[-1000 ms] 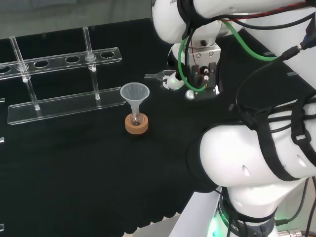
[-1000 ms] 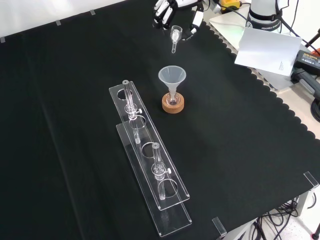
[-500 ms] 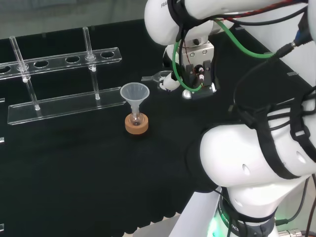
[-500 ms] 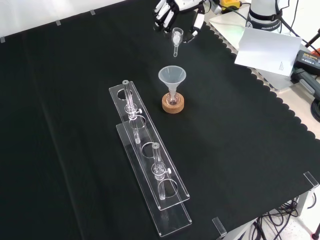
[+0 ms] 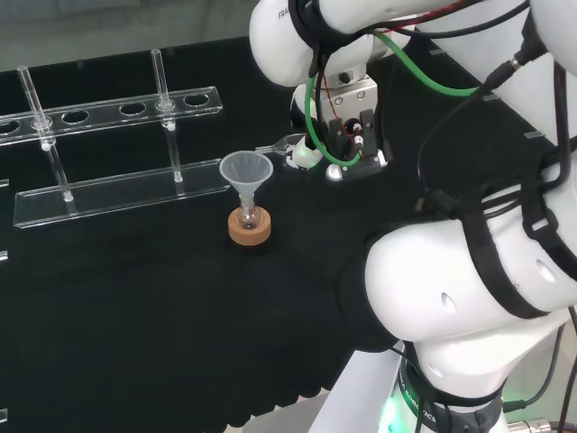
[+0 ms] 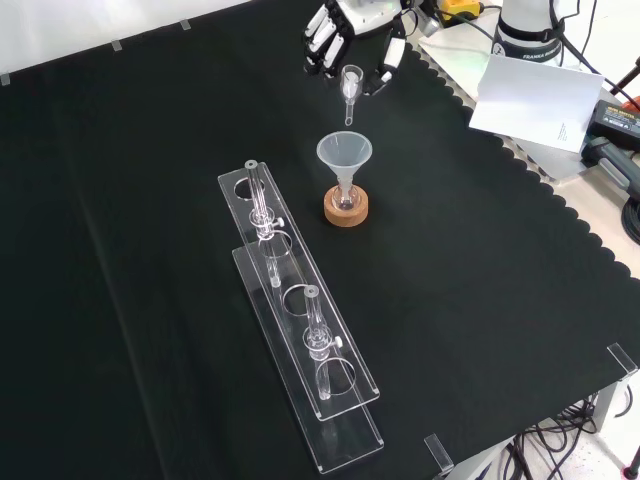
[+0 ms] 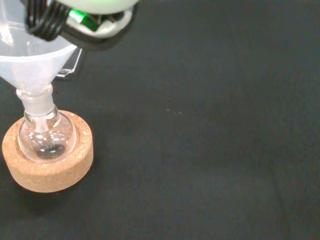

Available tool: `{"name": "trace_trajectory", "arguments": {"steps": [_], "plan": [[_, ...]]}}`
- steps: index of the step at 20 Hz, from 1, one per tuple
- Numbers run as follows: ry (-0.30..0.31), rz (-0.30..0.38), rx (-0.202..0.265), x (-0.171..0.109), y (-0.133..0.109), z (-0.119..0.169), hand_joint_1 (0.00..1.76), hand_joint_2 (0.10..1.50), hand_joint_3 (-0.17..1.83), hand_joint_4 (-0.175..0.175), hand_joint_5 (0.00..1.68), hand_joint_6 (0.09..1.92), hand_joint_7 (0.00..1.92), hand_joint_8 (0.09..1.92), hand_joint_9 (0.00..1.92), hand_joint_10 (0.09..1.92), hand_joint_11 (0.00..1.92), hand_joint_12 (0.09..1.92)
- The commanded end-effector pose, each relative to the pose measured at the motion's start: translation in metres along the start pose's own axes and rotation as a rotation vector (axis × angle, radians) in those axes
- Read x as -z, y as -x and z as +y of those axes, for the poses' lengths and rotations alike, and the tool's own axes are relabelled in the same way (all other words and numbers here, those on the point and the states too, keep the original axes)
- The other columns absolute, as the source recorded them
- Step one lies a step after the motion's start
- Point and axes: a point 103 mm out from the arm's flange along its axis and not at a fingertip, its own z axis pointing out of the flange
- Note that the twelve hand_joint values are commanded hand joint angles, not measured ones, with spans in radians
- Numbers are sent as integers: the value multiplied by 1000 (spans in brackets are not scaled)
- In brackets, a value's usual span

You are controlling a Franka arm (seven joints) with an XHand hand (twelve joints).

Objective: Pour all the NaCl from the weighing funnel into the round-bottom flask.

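Cork ring [image 6: 346, 208] sat on the counter [image 6: 150, 150], and it is the landmark here. The round-bottom flask [image 7: 46, 137] rested in the cork ring, with a clear plastic funnel [image 6: 344, 154] standing in its neck. In the front view, the robot hand [image 6: 352, 40] was up above the cork ring, well apart from it. Its fingers [image 6: 318, 40] and thumb were curled round the weighing funnel [image 6: 350, 85] and pinched it. The weighing funnel was held roughly level with its thin end pointing sideways, just above the plastic funnel's rim. A clear rack [image 6: 300, 340] lay on the counter near the cork ring, to its left in the front view.
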Motion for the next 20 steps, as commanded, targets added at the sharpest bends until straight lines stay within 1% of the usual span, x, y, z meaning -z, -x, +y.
{"name": "trace_trajectory", "arguments": {"steps": [1,5,8,12,20], "plan": [[1,-54,18,2,-8,7,1119,688,612,175,1257,682,597,643,855,404,665,1115],[-9,-69,13,0,-10,11,1119,688,610,175,1257,681,597,642,856,403,665,1116],[-10,-94,10,0,-11,13,1119,689,609,175,1257,680,598,643,856,403,665,1116],[-12,-101,6,1,-10,14,1119,689,608,175,1258,679,600,643,857,402,665,1116],[-18,-141,18,2,-11,18,1119,690,607,175,1258,677,601,642,857,401,665,1116]]}}
